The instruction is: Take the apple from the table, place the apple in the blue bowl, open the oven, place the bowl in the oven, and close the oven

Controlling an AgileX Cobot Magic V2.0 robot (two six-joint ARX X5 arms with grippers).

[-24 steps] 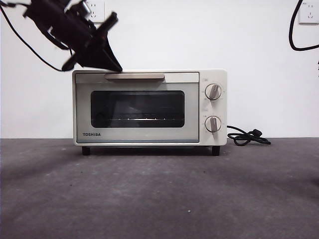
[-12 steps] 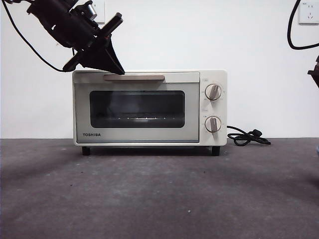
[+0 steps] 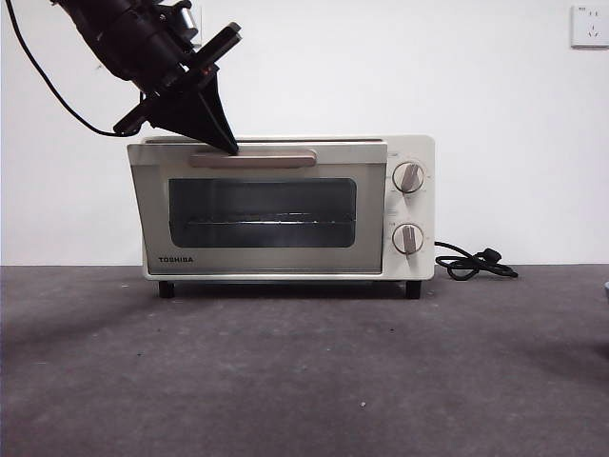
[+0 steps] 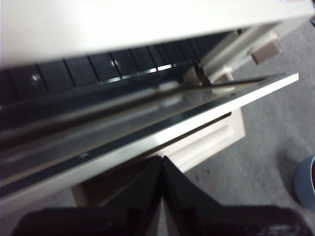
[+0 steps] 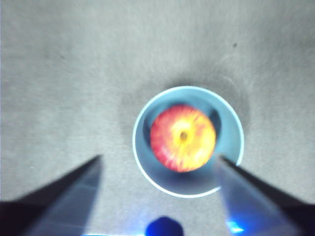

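left gripper (image 3: pixel 228 145) at oven (image 3: pixel 409 205) handle (image 3: pixel 252 159), door ajar

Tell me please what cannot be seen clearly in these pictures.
- Blue bowl and apple: blurred in the right wrist view; absent from the front view, except perhaps a sliver at its right edge.
- Oven interior: dark glass hides it in the front view; the left wrist view is blurred.
- Left end effector: whether it touches the handle is unclear.
- Knob markings: too small.

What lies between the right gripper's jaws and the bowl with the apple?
Only bare table; the right wrist view shows the right gripper open above the blue bowl holding the apple.
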